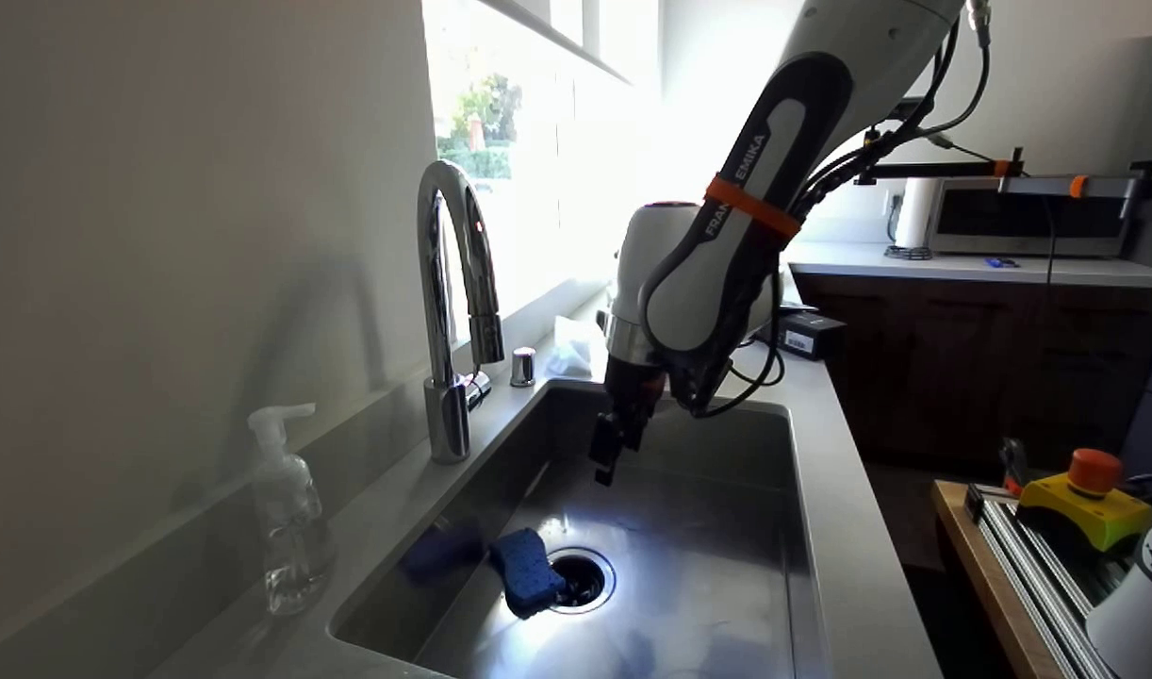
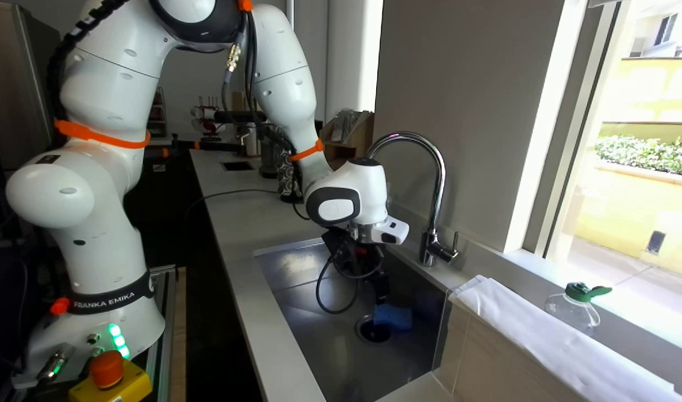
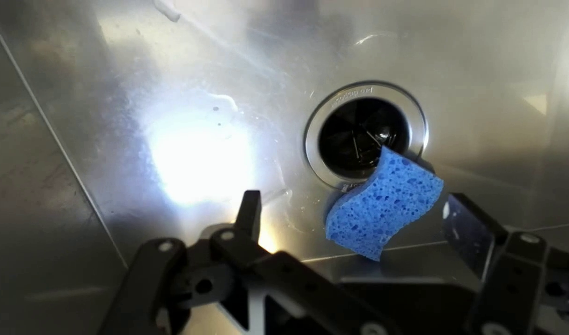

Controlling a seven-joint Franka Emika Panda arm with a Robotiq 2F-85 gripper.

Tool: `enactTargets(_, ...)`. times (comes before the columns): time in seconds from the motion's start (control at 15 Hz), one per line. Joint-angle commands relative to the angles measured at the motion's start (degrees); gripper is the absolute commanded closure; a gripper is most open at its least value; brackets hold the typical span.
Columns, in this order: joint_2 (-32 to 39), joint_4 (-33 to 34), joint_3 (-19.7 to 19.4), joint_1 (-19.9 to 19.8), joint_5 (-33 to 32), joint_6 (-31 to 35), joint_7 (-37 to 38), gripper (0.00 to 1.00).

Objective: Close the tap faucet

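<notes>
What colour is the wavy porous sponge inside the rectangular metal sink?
The sponge is blue, clearest in the wrist view.

Wall (image 1: 199,189): you see it plain and shaded beside the window (image 1: 538,189).
Daylight (image 1: 604,170): strong; you find much of that window bleached white in an exterior view.
Outdoors: you look onto flowering shrubs (image 2: 648,155) above a yellow wall (image 2: 620,218).
Worktop (image 1: 873,547): pale, running along your shaded wall.
Cabinets (image 1: 953,368): dark; you see them beneath the pale far worktop (image 1: 849,259).
</notes>
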Motion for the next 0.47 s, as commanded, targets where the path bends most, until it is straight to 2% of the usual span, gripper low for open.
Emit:
enactTargets(0.0, -5.0, -4.6, 2.6, -3.3, 1.9, 0.9, -3.8, 0.0)
enactTargets(0.13, -6.7, -5.3, 4.5, -5.1, 4.3, 0.0, -6.4, 0.0)
enactTargets(0.2, -3.8, -2.7, 1.7, -2.5, 1.7, -0.1, -2.9, 0.0)
enactTargets(0.4, -5.4, -3.7, 2.9, -3.6, 3.3, -0.1, -4.8, 0.0)
